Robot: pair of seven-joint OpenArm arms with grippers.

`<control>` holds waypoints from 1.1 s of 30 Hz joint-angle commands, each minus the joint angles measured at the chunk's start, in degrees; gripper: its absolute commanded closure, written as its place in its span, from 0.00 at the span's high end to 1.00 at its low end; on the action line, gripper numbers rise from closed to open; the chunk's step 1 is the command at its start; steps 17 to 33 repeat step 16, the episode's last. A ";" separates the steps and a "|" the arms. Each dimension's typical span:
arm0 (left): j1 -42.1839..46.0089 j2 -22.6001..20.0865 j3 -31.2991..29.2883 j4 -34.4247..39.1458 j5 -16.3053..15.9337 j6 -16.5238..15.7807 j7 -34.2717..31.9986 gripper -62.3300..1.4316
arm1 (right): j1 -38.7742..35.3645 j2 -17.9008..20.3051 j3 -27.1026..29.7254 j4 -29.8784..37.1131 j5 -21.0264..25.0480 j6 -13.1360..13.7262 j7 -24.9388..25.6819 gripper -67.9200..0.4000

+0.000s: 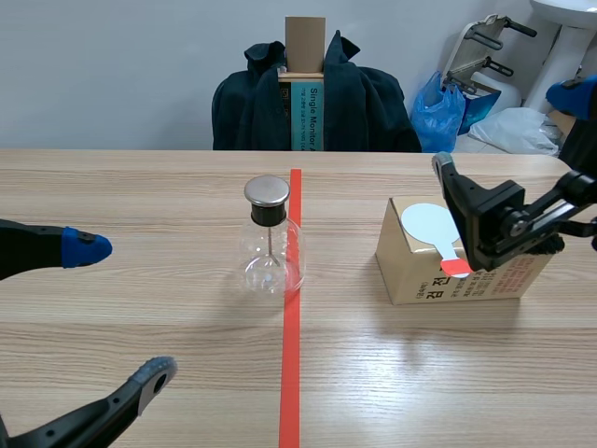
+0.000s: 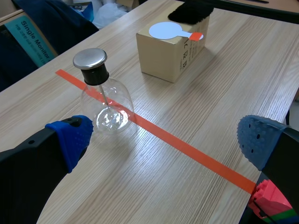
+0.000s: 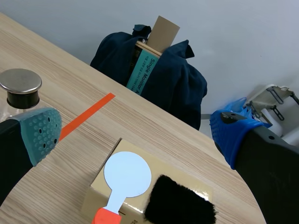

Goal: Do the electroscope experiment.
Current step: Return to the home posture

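The electroscope (image 1: 270, 245), a clear glass flask with a black neck and metal cap, stands on the red tape line at mid-table. It is also ahead of my left gripper (image 2: 166, 142), where the electroscope (image 2: 103, 100) is off toward one finger. To its right a cardboard box (image 1: 410, 271) carries a pale blue disc paddle (image 1: 427, 224) with an orange-red handle. In the right wrist view the paddle (image 3: 126, 175) lies beside a black fur pad (image 3: 180, 205) on the box. My right gripper (image 1: 508, 133) hovers open above the box. My left gripper (image 1: 119, 311) is open at the near left.
The red tape line (image 1: 292, 327) runs down the middle of the table. Behind the far edge a dark jacket (image 1: 364, 103) is draped over a tall cardboard package (image 1: 305, 84). A blue plastic bag (image 1: 443, 112) and white fixtures lie at the back right.
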 commanded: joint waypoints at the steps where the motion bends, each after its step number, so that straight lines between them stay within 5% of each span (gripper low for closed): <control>1: -0.15 0.46 0.17 0.68 -0.42 0.11 -0.76 1.00 | 0.68 0.20 0.81 0.07 -0.50 -0.20 0.83 1.00; 33: -0.33 1.40 0.17 0.68 -1.25 0.07 -0.76 1.00 | 0.68 -1.55 0.81 0.07 -1.29 -0.26 0.74 1.00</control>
